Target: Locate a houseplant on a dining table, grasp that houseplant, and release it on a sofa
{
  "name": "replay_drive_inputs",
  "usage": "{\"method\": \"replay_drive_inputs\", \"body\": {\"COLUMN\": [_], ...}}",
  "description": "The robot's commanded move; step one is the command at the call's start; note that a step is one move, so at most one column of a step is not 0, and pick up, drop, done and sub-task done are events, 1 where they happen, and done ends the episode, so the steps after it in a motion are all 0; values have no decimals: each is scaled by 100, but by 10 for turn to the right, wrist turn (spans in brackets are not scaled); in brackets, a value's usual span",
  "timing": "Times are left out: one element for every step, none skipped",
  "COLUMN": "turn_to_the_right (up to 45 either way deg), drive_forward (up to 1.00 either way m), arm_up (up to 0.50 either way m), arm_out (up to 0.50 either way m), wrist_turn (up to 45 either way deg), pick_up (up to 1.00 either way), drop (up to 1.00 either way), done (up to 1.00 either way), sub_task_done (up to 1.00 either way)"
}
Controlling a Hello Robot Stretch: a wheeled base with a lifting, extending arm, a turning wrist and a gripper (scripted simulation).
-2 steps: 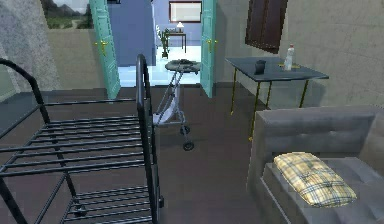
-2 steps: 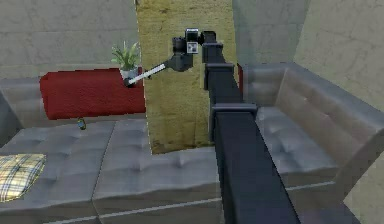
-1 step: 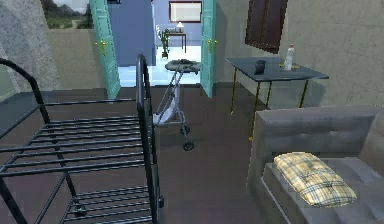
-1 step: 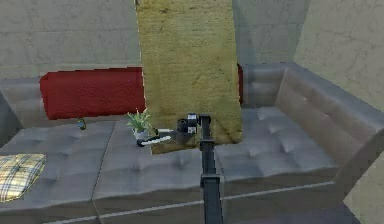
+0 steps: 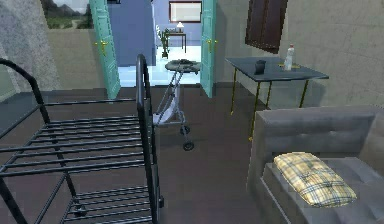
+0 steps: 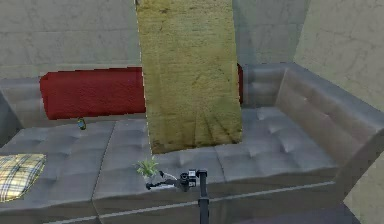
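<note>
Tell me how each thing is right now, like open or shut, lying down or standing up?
Doors, open.
Blanket, hanging in front of the back of the sofa.
Red cushion, lying along the sofa back.
Pillow, lying flat on the seat.
Plant, at the gripper, against the seat; cannot tell if held.
Bottle, upright on the table.

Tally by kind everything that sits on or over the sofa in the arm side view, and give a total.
Cushions: 2, the red cushion and the plaid cushion
Blanket: 1
Small plant, by the end effector: 1
Small dark thing, too small to name: 1
Total: 5
</note>
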Motion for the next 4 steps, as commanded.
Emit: {"method": "replay_drive_inputs", "body": {"turn_to_the_right": [0, 0, 0, 0], "drive_forward": [0, 0, 0, 0], "arm_up": [0, 10, 0, 0], "arm_out": [0, 0, -8, 0], "wrist_turn": [0, 0, 0, 0], "pick_up": [0, 0, 0, 0], "drop": [100, 0, 0, 0], "done": [0, 0, 0, 100], "sub_task_done": [0, 0, 0, 0]}}
